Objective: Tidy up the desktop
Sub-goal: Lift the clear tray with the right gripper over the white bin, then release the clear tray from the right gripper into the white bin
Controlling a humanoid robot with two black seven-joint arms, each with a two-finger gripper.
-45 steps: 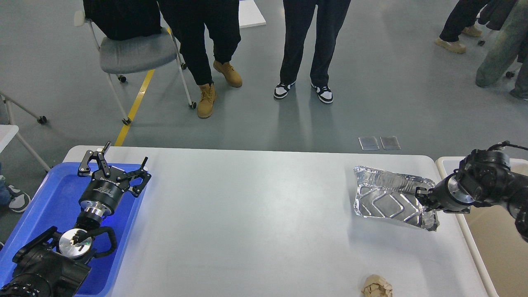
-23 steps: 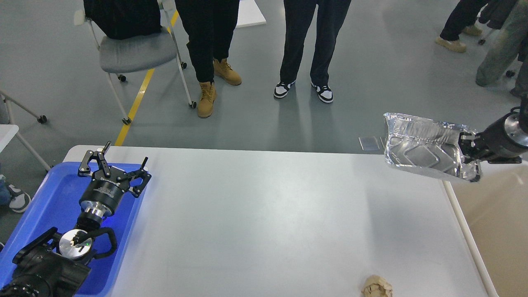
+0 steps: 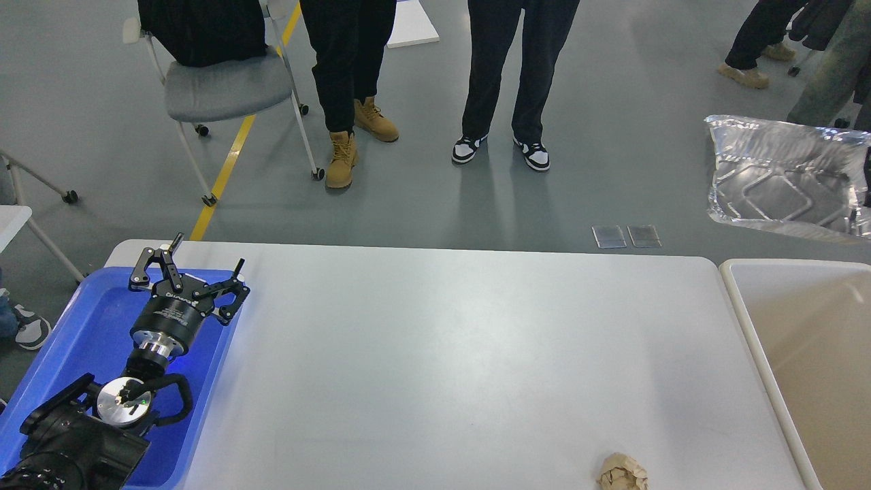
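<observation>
The desktop (image 3: pixel 435 354) is a large light-grey tabletop with rounded corners. A crumpled brown paper ball (image 3: pixel 622 471) lies on it near the front edge, right of the middle. A crinkled foil tray (image 3: pixel 782 180) hangs in the air at the far right, above the floor beyond the table. Only a dark sliver of my right gripper (image 3: pixel 867 178) shows at the frame's edge, at the foil tray's right end, shut on it. My left gripper (image 3: pixel 204 255) is open and empty, above the right rim of the blue tray.
A blue plastic tray (image 3: pixel 81 320) sits at the table's left end under my left arm. A beige bin (image 3: pixel 816 340) stands against the table's right end. People's legs and a wheeled chair (image 3: pixel 224 85) stand on the floor beyond the table.
My right gripper has lifted the foil tray off the table's right side and carried it up and to the right, almost out of view. The left arm has not moved.
</observation>
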